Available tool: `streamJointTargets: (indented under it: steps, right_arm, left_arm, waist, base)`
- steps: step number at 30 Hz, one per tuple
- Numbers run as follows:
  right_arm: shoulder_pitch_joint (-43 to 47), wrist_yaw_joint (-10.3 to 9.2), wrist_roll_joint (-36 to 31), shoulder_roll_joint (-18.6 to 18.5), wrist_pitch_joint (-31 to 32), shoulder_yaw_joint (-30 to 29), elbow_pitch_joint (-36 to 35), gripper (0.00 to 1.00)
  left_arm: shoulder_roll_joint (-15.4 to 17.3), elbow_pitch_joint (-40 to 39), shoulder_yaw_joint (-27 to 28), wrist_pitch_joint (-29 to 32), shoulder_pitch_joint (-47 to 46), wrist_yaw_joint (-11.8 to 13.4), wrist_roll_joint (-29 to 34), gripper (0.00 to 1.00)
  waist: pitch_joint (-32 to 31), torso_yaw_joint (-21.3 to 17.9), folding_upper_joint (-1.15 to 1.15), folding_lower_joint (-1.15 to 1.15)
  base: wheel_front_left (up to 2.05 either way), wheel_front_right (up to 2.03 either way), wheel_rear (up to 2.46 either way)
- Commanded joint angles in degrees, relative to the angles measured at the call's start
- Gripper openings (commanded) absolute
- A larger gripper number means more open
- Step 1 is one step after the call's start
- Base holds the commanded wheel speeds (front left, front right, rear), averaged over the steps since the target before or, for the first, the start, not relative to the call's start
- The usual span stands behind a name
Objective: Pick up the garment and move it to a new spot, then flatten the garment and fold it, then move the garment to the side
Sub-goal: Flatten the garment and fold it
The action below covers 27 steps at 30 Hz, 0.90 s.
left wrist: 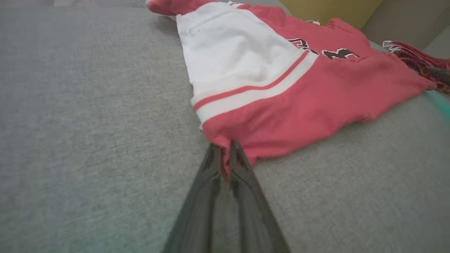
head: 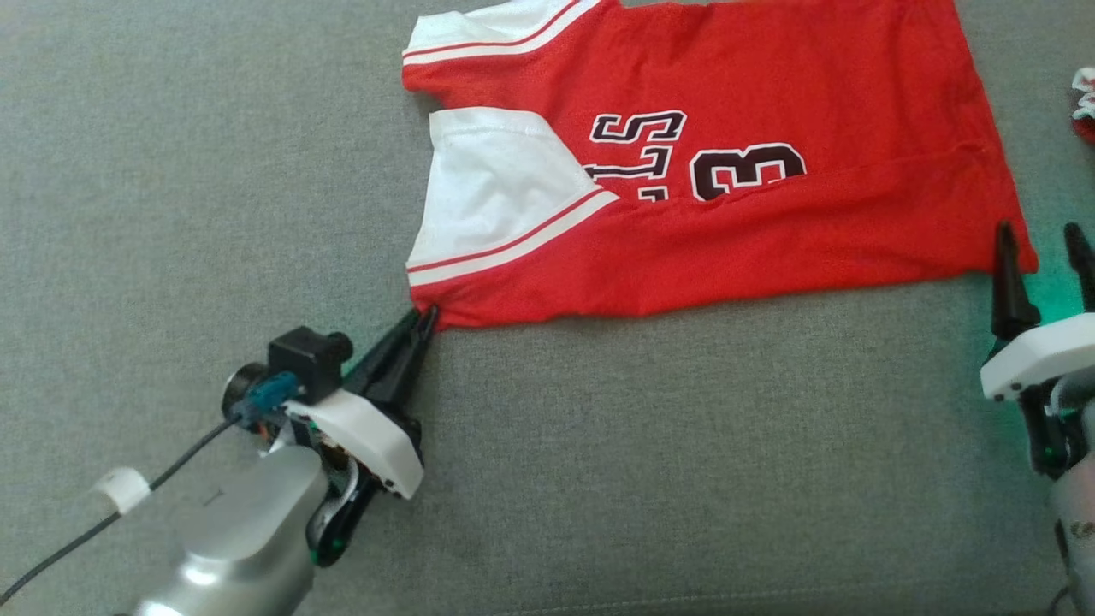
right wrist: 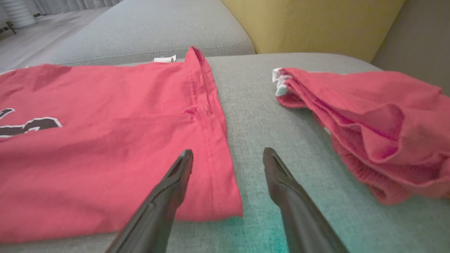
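Note:
The garment [head: 770, 231] is a red jersey with white sleeve panels and dark lettering, lying spread flat on the grey sofa seat [head: 171, 171]. My left gripper [head: 425, 318] is shut on its near left corner. In the left wrist view red cloth sits pinched between the two fingers of the left gripper [left wrist: 225, 149], with the garment [left wrist: 299, 105] stretching away behind. My right gripper [head: 1042, 235] is open at the near right corner. In the right wrist view the right gripper [right wrist: 228, 156] straddles the hem edge of the garment [right wrist: 105, 147], one finger over the cloth and one over the seat.
A second red garment [right wrist: 379, 119] lies folded in a pile to the right, just past the right gripper, and shows at the right edge of the head view as a red garment [head: 1085, 103]. A yellow cushion [right wrist: 309, 24] stands behind it. Bare grey seat spreads left and in front.

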Motion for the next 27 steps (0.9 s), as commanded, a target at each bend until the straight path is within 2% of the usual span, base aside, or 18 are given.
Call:
streamJointTargets:
  steps: [1, 6, 7, 8, 10, 19, 27]
  right_arm:
    - [-0.6, 0.37, 0.8, -1.0, 0.6, 1.4, -0.5, 1.0]
    - [-1.2, 0.37, 5.3, -1.6, 4.7, 3.8, 1.4, 1.0]
    - [-1.3, 0.37, 6.6, -1.8, 5.9, 4.3, 1.8, 0.6]
    - [-1.3, 0.37, 6.6, -1.8, 5.9, 4.3, 1.8, 0.6]
    - [-1.4, 0.37, 9.1, -2.2, 8.1, 5.3, 2.3, 0.0]
    - [2.5, 0.37, 15.8, -6.2, 10.5, 8.9, 1.5, 0.0]
    - [11.9, 0.37, 18.9, -9.4, 10.1, 10.3, -1.5, 0.0]
  left_arm:
    - [0.4, -0.1, 0.3, 0.1, -0.6, -0.6, 0.3, 0.0]
    - [1.5, -0.1, -0.4, -1.6, -1.4, -0.9, 2.1, 0.0]
    - [1.7, -0.2, -0.4, -1.8, -1.5, -1.0, 2.4, 0.0]
    - [1.7, -0.2, -0.4, -1.8, -1.5, -1.0, 2.4, 0.0]
    - [2.0, -0.6, -0.3, -2.2, -1.4, -1.0, 3.0, 0.0]
    - [3.3, -2.6, -0.5, -2.9, 1.2, 0.3, 5.0, 0.0]
    - [6.2, -7.4, -1.8, -1.5, 10.5, 3.3, 3.1, 0.0]
  waist:
    - [-0.1, 0.2, 0.0, 0.0]
    - [-0.6, 0.8, 0.0, 0.0]
    - [-0.7, 1.0, 0.0, 0.0]
    - [-0.7, 1.0, 0.0, 0.0]
    - [-1.0, 1.6, 0.0, 0.0]
    - [-5.7, 3.4, 0.0, 0.0]
    - [-12.3, 3.3, 0.0, 0.0]
  base:
    - [0.0, 0.0, 0.0]
    - [0.0, 0.0, 0.0]
    - [0.0, 0.0, 0.0]
    - [0.0, 0.0, 0.0]
    - [0.0, 0.0, 0.0]
    - [0.0, 0.0, 0.0]
    - [0.0, 0.0, 0.0]
